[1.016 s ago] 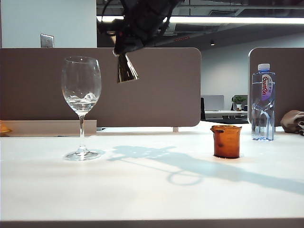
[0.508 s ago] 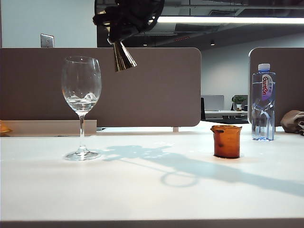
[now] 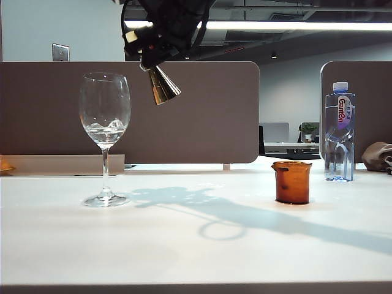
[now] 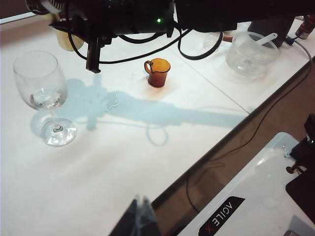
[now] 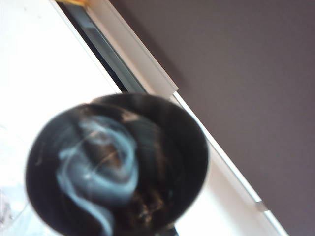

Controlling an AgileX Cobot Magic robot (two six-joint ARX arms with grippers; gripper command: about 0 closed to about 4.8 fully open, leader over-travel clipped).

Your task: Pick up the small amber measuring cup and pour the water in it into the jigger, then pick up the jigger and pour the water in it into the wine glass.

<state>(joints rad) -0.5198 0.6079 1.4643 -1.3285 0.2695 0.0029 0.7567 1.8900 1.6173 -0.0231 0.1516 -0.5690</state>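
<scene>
The right tool (image 3: 147,50) is up high, clamped on the tilted jigger (image 3: 162,86), just right of the wine glass (image 3: 105,122) standing on the worktop (image 3: 196,245) with water (image 3: 105,128) inside. The amber measuring cup (image 3: 291,182) sits well right. The left tool (image 4: 140,216) is high at the worktop's edge, shut on nothing.

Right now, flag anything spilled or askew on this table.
A thin wet smear lies on the table between the wine glass and the amber measuring cup. The jigger hangs tilted in the right gripper beside the glass.
</scene>
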